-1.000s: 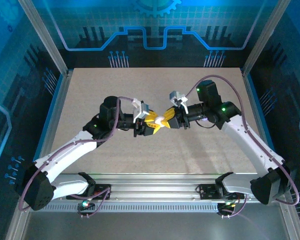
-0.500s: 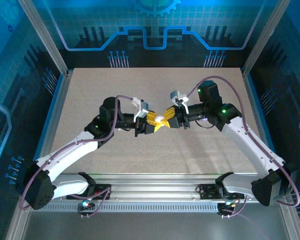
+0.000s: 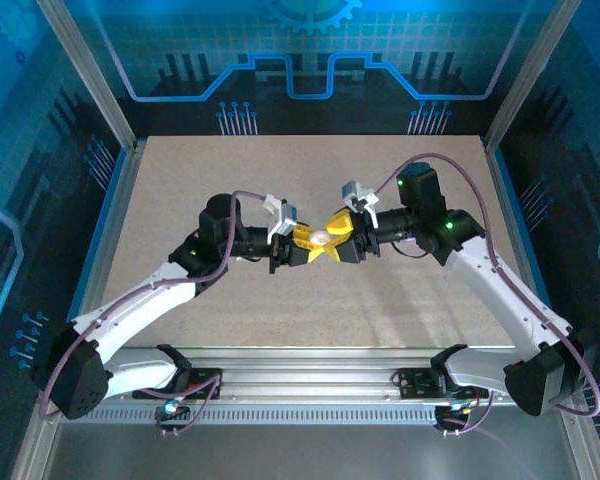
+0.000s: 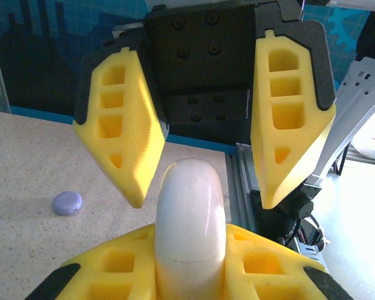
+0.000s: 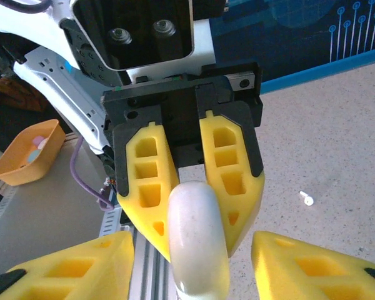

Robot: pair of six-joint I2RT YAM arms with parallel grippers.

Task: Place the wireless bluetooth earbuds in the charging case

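The charging case (image 4: 190,212) is a smooth white rounded puck, closed, with a thin seam across it. It hangs in mid-air above the middle of the table (image 3: 410,300). My left gripper (image 4: 190,236) is shut on the case (image 3: 322,238), pinching it between yellow fingers (image 5: 151,181). My right gripper (image 5: 190,250) faces it head-on and stands open, its fingers (image 4: 122,128) spread on either side of the case (image 5: 197,237) without touching it. One tiny white earbud (image 5: 307,199) lies on the table off to the side.
A small lilac puck (image 4: 67,202) rests on the speckled tabletop. An orange bowl (image 5: 28,152) with small items sits beyond the table's rail. Both grippers (image 3: 302,247) (image 3: 342,238) meet nose to nose over open tabletop.
My right gripper's jaws have spread and released the case, while the left gripper has closed onto it. Both arms stay almost where they were.
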